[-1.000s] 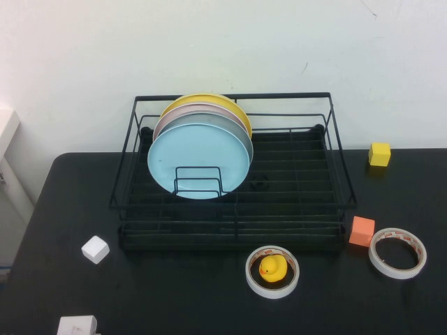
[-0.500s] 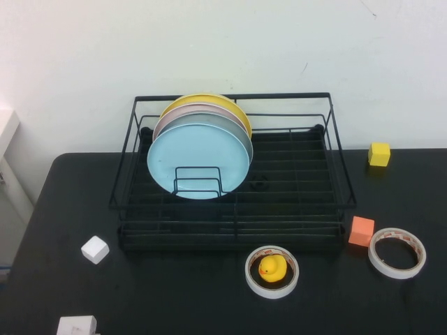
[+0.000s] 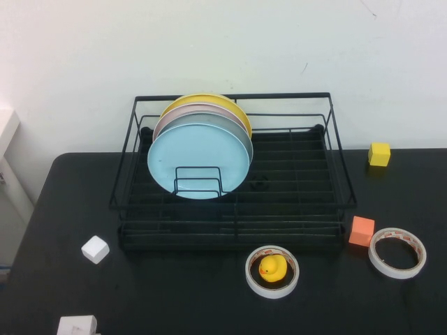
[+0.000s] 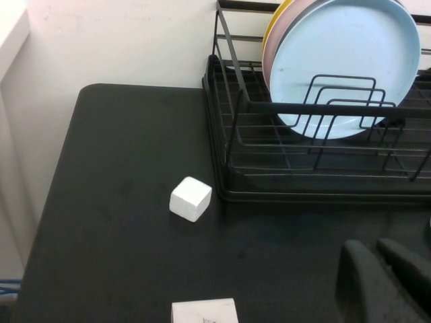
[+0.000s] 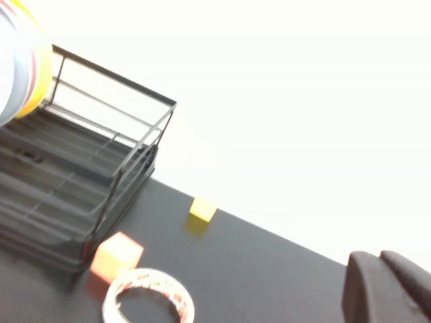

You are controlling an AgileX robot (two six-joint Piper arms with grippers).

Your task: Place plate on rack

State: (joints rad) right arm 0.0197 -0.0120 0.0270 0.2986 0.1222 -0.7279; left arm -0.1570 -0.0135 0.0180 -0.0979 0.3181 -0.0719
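Note:
The light blue plate (image 3: 199,159) stands upright at the front of a row of plates in the left part of the black wire rack (image 3: 335,150). Behind it stand a grey-white, a pink and a yellow plate. It also shows in the left wrist view (image 4: 347,64) inside the rack (image 4: 225,64). Neither gripper shows in the high view. My left gripper (image 4: 382,279) is shut and empty, well above the table in front of the rack. My right gripper (image 5: 389,286) is shut and empty, off to the right of the rack (image 5: 128,175).
A white cube (image 3: 95,249) and a white block (image 3: 77,326) lie at the front left. A tape roll holding a yellow duck (image 3: 273,269) sits before the rack. An orange cube (image 3: 361,231), another tape roll (image 3: 397,252) and a yellow cube (image 3: 379,154) lie at the right.

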